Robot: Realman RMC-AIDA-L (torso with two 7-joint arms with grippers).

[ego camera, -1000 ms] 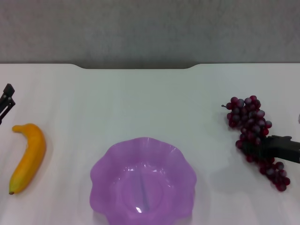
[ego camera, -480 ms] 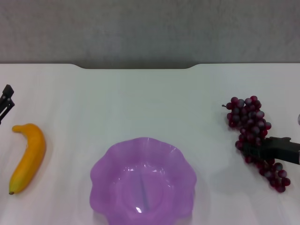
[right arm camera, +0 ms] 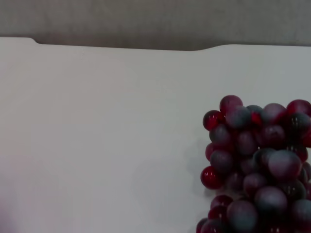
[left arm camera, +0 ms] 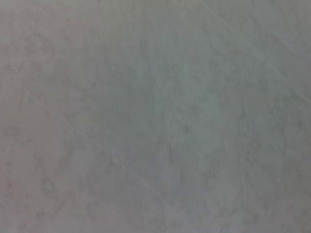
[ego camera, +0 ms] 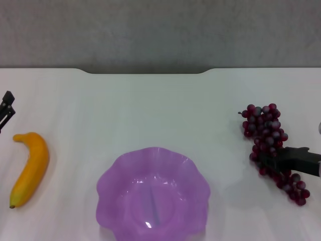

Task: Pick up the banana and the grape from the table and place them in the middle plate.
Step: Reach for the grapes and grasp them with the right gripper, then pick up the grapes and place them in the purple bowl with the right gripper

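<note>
The grape [ego camera: 266, 131] lies on the white table [ego camera: 150, 110] at the right, a long dark red bunch. My right gripper [ego camera: 273, 160] reaches in from the right edge, its dark tip lying across the middle of the bunch. The right wrist view shows the bunch's grapes [right arm camera: 257, 165] close up on the table. The banana [ego camera: 31, 168], yellow-orange, lies at the left. My left gripper [ego camera: 7, 106] sits at the far left edge, just beyond the banana's far end, open and apart from it. The purple middle plate [ego camera: 115, 175] is at the front centre with nothing in it.
The table's far edge has a notch [ego camera: 145, 72] with a grey wall behind it. Bare tabletop separates the plate from each fruit. The left wrist view shows only a plain grey surface [left arm camera: 155, 116].
The right gripper's tip has shifted slightly toward the front over the bunch, and the grapes have shifted a little with it. The left arm and banana have not moved.
</note>
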